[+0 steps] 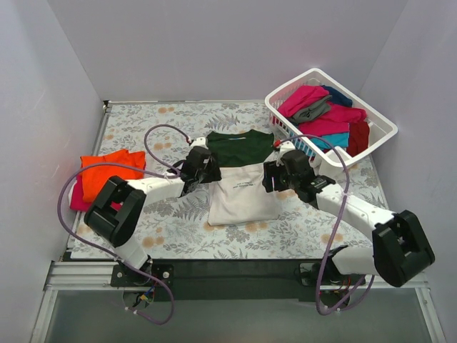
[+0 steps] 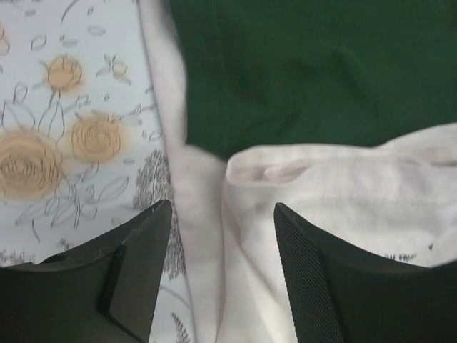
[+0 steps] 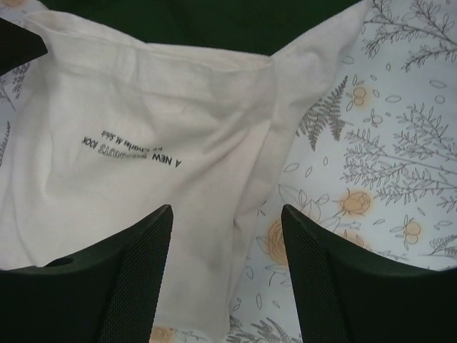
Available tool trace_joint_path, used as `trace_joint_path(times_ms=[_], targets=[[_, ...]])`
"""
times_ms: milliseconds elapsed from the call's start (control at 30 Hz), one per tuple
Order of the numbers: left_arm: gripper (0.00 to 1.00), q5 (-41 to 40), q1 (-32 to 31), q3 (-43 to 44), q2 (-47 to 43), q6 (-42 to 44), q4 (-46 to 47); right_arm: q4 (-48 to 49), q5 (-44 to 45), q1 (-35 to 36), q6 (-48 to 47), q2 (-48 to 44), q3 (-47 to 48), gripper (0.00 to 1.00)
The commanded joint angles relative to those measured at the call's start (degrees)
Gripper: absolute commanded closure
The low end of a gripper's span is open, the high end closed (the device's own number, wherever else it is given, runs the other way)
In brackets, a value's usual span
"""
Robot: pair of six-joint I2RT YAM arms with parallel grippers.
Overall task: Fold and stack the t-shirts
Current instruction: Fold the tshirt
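A cream-white t-shirt with a dark green section (image 1: 243, 182) lies partly folded in the middle of the table, green part at the far end. My left gripper (image 1: 207, 168) is open over its left edge; in the left wrist view (image 2: 223, 214) cream cloth (image 2: 335, 193) and green cloth (image 2: 307, 71) lie between and beyond the fingers. My right gripper (image 1: 275, 175) is open over its right edge (image 3: 227, 214), above cream cloth with black lettering (image 3: 128, 146). An orange shirt on a magenta one (image 1: 107, 175) is stacked at the left.
A white slatted basket (image 1: 378, 128) at the back right holds several shirts in magenta, grey, teal, dark red and navy. The grey floral table cover (image 1: 157, 121) spans the table. Purple cables loop from both arms.
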Motion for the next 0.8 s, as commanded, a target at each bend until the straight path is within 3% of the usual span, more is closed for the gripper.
trace_joint_path(times_ms=[0, 133, 267, 767], targets=[[0.44, 2.4, 0.1, -4.3, -6.9, -3.3, -1.5, 0.5, -3.1, -0.1, 2.1, -7.0, -5.0, 0.43], [0.42, 8.9, -0.3, -12.6, -13.5, -8.2, -1.9, -1.1, -8.8, 0.0, 5.0, -13.9, -12.5, 0.41], [0.39, 8.8, -5.3, -18.5, -18.9, -12.1, -4.1, -2.6, -10.9, 0.0, 6.6, -18.4, -15.8, 0.4], [0.35, 8.4, -11.9, -28.6, -27.1, -20.6, -8.5, -0.7, -11.2, 0.0, 7.6, -14.9, -20.8, 0.39]])
